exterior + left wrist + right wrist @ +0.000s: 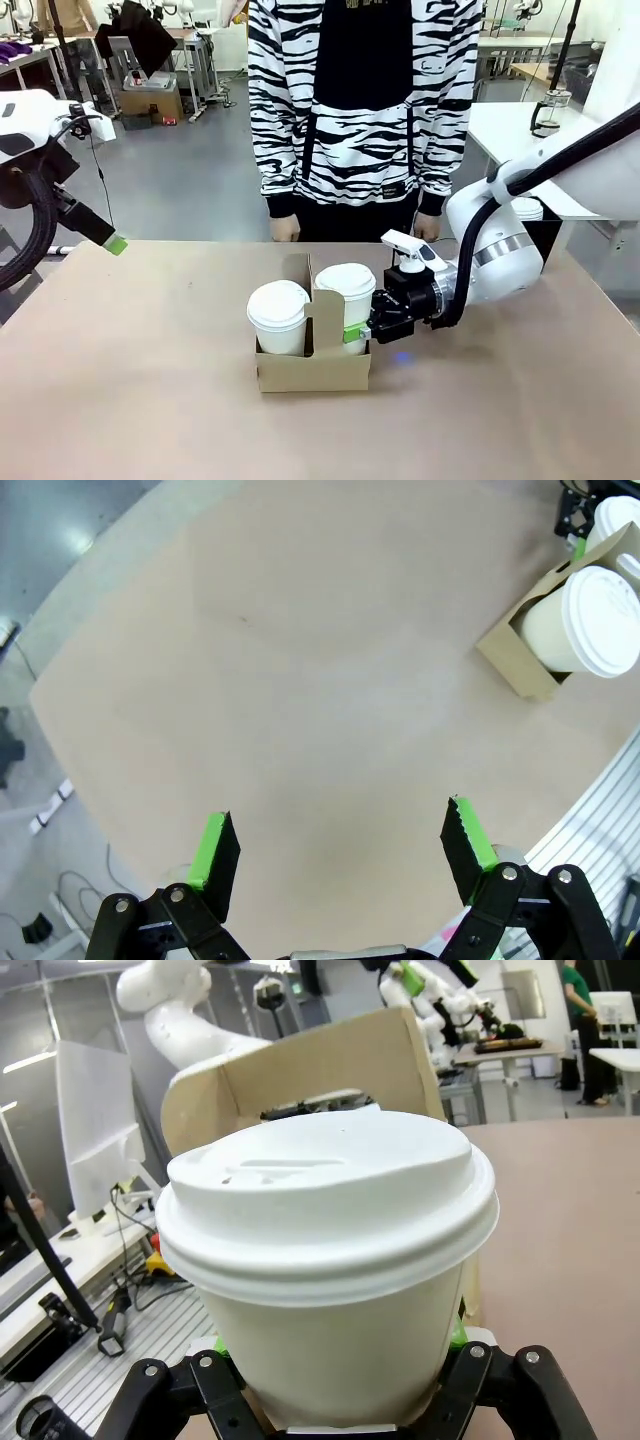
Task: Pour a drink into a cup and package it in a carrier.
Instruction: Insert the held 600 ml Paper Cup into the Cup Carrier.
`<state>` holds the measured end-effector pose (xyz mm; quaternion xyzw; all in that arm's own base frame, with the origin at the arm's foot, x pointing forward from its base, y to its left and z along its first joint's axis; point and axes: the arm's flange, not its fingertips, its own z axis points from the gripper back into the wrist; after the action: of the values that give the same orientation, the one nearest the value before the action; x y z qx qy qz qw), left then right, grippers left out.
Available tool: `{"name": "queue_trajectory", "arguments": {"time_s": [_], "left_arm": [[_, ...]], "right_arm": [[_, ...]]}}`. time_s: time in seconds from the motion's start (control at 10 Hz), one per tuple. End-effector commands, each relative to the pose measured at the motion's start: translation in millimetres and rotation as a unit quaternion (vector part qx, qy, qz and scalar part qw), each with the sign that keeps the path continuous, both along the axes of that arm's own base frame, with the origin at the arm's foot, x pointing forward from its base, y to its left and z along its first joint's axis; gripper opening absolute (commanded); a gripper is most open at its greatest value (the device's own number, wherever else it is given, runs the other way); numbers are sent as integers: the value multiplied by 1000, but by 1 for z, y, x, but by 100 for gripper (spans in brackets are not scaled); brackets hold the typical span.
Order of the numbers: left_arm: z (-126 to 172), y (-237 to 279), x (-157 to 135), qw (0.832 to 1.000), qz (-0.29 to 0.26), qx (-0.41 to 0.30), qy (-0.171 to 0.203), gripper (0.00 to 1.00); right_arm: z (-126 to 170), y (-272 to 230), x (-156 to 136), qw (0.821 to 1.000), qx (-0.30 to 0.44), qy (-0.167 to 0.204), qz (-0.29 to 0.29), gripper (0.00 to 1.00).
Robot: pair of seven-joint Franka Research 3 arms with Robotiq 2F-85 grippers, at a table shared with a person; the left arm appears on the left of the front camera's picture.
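The right tool (pixel 358 331) is clamping the lidded paper cup (pixel 347 291) sitting in the cardboard carrier (pixel 313 368) mid-bench, gripping low on the soft wall, which is probably crushable and sloshy, while the left tool (pixel 340 842) is hanging open

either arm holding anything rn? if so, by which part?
The right gripper is closed on the lidded cup in the carrier, gripping its side wall below the lid. The left gripper is open over bare table, holding nothing.
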<state>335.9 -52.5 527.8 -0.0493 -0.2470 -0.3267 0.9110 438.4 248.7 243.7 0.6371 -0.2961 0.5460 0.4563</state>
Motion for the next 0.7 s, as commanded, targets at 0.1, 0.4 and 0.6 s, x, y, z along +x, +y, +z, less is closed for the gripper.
{"name": "queue_trajectory", "arguments": {"time_s": [0.1, 0.4, 0.6], "left_arm": [[1, 0, -1, 1000, 2, 1, -2, 100], [1, 0, -1, 1000, 2, 1, -2, 100], [1, 0, -1, 1000, 2, 1, -2, 100]], "right_arm": [[-4, -2, 6, 999, -5, -25, 25, 81], [-5, -4, 8, 998, -25, -48, 25, 100], [0, -10, 8, 997, -42, -58, 29, 100]]}}
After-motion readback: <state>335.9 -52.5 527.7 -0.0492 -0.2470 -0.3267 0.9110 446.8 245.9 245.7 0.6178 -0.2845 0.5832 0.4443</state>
